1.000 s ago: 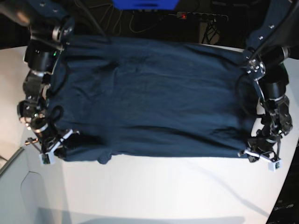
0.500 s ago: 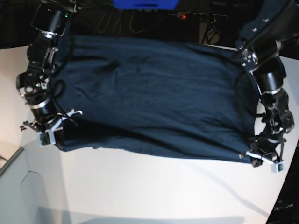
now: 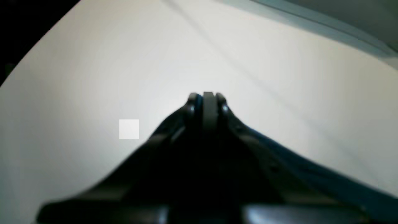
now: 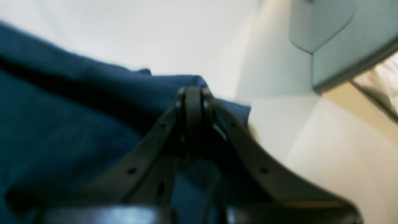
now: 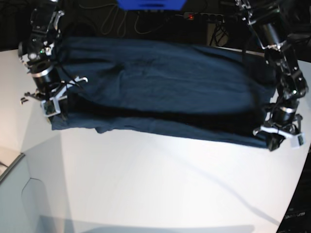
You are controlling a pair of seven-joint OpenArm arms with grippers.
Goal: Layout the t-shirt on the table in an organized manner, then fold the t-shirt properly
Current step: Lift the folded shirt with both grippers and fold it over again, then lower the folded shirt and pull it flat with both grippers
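While both pairs of jaws are pressed together pinching cloth, the left gripper (image 5: 273, 141) at the frame's right and the right gripper (image 5: 54, 112) at its left each hold a near corner of the t-shirt (image 5: 160, 90), which spreads across the upper part of the table (image 5: 155, 189)

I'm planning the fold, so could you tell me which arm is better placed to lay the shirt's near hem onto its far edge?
Probably the right: the right pincer grips the shirt closer to its far edge than the left pincer does.
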